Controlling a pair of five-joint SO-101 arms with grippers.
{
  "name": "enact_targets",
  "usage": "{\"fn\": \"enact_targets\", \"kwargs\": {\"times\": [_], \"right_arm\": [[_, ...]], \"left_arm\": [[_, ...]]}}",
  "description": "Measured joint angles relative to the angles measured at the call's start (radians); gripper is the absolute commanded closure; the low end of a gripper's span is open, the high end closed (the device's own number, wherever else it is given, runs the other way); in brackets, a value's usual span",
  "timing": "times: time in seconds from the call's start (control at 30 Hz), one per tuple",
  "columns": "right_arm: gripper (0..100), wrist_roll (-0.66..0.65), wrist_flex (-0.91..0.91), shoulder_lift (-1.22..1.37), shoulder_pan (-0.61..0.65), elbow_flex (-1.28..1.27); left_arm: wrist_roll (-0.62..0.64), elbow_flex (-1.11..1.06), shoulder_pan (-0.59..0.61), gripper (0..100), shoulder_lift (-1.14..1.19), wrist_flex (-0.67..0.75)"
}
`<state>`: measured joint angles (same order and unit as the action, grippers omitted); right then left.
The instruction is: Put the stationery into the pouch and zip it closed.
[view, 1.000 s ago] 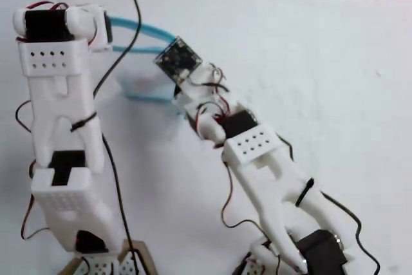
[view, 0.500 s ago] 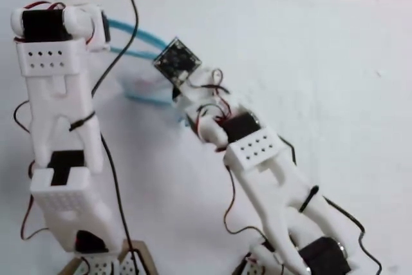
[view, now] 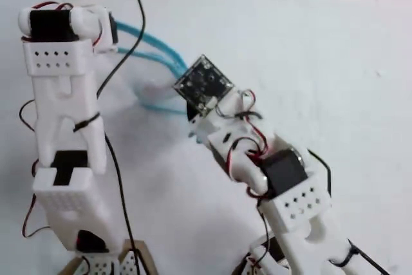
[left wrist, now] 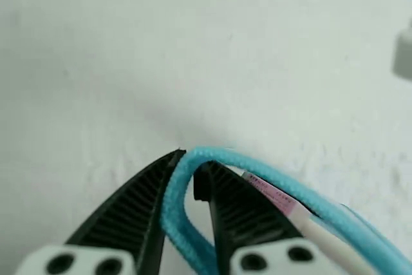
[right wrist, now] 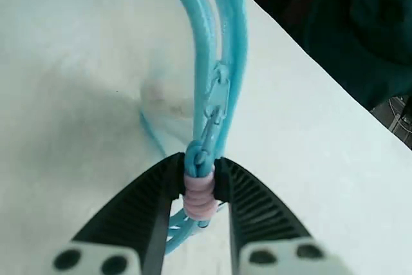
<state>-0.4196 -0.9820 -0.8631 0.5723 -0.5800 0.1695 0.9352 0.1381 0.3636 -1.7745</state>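
Ribbed left fingers [left wrist: 132,207] pinching pouch's [right wrist: 225,17] woven turquoise edge, right fingers [right wrist: 138,214] clamped on pink coiled zip pull [right wrist: 198,201]

Left gripper [left wrist: 190,159] and right gripper [right wrist: 198,162]: matt black plastic, ribbed on the inner faces, on matt white plastic bodies. Soft translucent plastic pouch [view: 149,88], faintly glossy, with rough turquoise woven-cloth edging [left wrist: 174,223]. Glossy turquoise zip pull [right wrist: 215,101]; smooth pink ridged plastic bead [right wrist: 198,201]. Matt white table top [view: 322,49], finely grained.
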Motion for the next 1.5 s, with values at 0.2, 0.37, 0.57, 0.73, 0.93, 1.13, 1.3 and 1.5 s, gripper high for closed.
{"fn": "enact_targets", "kwargs": {"times": [0.2,0.37,0.57,0.73,0.93,1.13,1.3,1.5], "right_arm": [[98.1,0.054,0.009,-0.072,0.000,0.000],[98.1,0.195,0.031,-0.097,0.000,0.048],[98.1,0.321,0.031,-0.100,0.000,0.167],[98.1,0.358,0.038,-0.120,0.006,0.267],[98.1,0.384,0.087,-0.103,0.006,0.285],[98.1,0.361,0.077,-0.069,-0.002,0.285],[97.7,0.183,-0.081,-0.091,-0.072,0.284],[87.9,0.120,-0.301,-0.183,-0.153,0.285]], "left_arm": [[0.000,0.009,-0.074,98,0.000,0.000],[0.003,0.009,-0.141,98,-0.003,0.000],[0.003,0.009,-0.209,98,-0.005,0.002],[0.005,0.009,-0.256,98,-0.005,0.002],[0.005,0.009,-0.258,98,-0.005,0.002],[0.005,0.009,-0.258,98,-0.005,0.002],[0.005,0.009,-0.258,98,-0.005,0.002],[0.005,0.009,-0.258,98,-0.005,0.002]]}}
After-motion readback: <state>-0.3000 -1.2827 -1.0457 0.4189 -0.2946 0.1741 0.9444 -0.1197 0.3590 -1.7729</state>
